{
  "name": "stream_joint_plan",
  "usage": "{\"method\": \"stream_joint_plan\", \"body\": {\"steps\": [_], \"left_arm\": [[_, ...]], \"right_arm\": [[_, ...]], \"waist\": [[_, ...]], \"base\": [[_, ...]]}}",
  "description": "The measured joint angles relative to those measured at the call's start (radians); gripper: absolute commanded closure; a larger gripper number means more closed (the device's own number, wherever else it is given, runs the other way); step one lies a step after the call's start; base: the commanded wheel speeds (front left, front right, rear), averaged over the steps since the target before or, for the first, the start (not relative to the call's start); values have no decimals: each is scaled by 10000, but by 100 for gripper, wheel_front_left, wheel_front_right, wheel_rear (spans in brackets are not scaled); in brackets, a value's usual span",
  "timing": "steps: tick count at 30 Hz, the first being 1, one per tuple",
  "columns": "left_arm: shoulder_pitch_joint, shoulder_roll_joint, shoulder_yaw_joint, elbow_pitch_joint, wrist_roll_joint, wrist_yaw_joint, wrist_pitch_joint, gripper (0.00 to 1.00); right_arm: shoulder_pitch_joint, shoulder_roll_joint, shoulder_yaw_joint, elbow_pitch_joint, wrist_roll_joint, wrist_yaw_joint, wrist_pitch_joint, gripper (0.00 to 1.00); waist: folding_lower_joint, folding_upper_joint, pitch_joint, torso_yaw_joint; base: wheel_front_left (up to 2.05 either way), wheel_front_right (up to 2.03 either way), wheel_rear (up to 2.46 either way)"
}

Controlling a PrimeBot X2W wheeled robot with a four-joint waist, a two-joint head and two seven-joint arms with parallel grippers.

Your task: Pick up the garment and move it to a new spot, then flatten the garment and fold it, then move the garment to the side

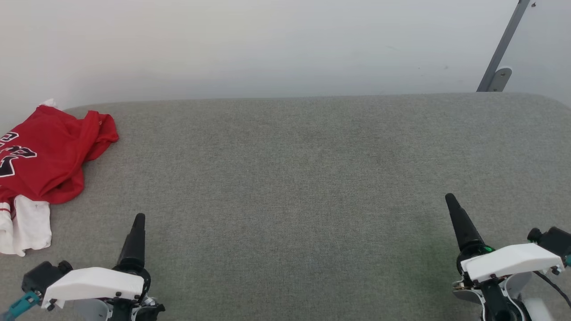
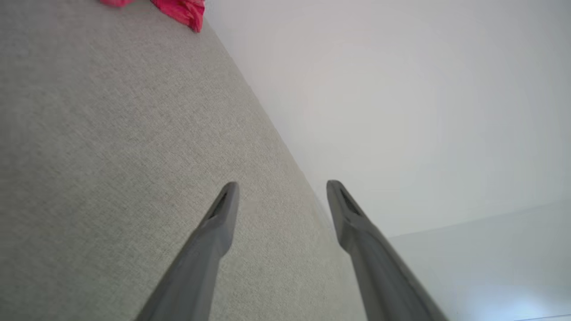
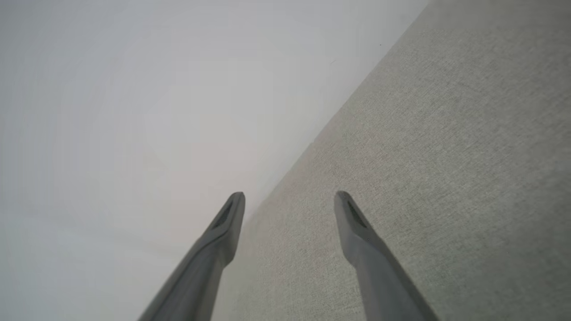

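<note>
The left gripper (image 2: 282,185) has its jaws spread wide, with nothing between them; the right gripper (image 3: 290,194) is just the same; both sit low over the near side of the grey cloth counter (image 1: 290,178); the red jersey (image 1: 49,156) lies crumpled at the counter's left end, not touching the left gripper; its white sleeve (image 1: 26,227) pokes out nearest us.

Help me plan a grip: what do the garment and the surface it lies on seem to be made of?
The garment looks like thin, soft cloth, perhaps a synthetic jersey knit. It lies crumpled in loose folds, red with a white sleeve, mostly matte. The grey surface looks like woven upholstery fabric. It is matte with a fine flecked weave, and what lies under it cannot be told.
</note>
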Motion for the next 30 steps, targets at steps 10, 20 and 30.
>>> {"method": "stream_joint_plan", "body": {"steps": [10,20,30], "left_arm": [[-9,407,-326,-59,1651,405,-353,0],[65,502,-345,-240,2871,410,-660,0],[229,562,-337,-278,4090,307,-968,0]], "right_arm": [[-194,-274,176,219,-1701,0,-316,0],[-353,-453,295,357,-3030,0,-719,0],[-478,-579,445,504,-4176,0,-1058,0]], "waist": [[0,0,-29,-21],[0,0,-52,-49],[0,0,-67,-55]], "base": [[0,0,0],[0,0,0],[0,0,0]]}}
